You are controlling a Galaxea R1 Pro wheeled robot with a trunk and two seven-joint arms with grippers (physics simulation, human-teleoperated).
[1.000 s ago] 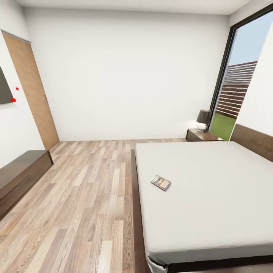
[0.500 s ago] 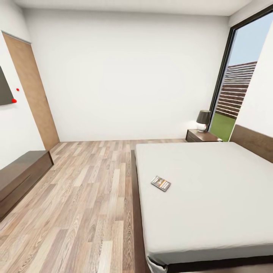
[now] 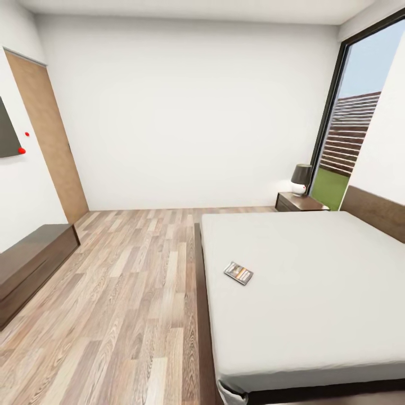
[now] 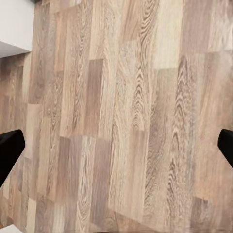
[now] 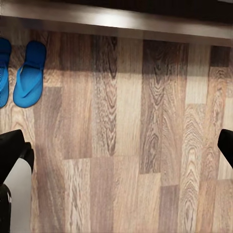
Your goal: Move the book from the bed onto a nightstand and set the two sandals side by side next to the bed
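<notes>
In the head view the book (image 3: 238, 273) lies flat on the light-grey mattress of the bed (image 3: 315, 281), near its left side. One nightstand (image 3: 300, 201) stands beyond the bed by the window, with a lamp on it. The right wrist view has the two blue sandals (image 5: 28, 73) lying side by side on the wood floor, one of them cut off by the picture's edge. My right gripper (image 5: 119, 148) is open above bare floor, apart from the sandals. My left gripper (image 4: 118, 148) is open too, over bare planks with nothing between its fingers.
A low dark cabinet (image 3: 28, 259) runs along the left wall under a wall screen (image 3: 5, 132). A wooden door (image 3: 48, 140) stands at the back left. A tall window (image 3: 354, 129) is at the right. A dark edge with a light strip (image 5: 116, 19) borders the floor near the sandals.
The head view has shifted by a few pixels. The book, bed and nightstand have not moved.
</notes>
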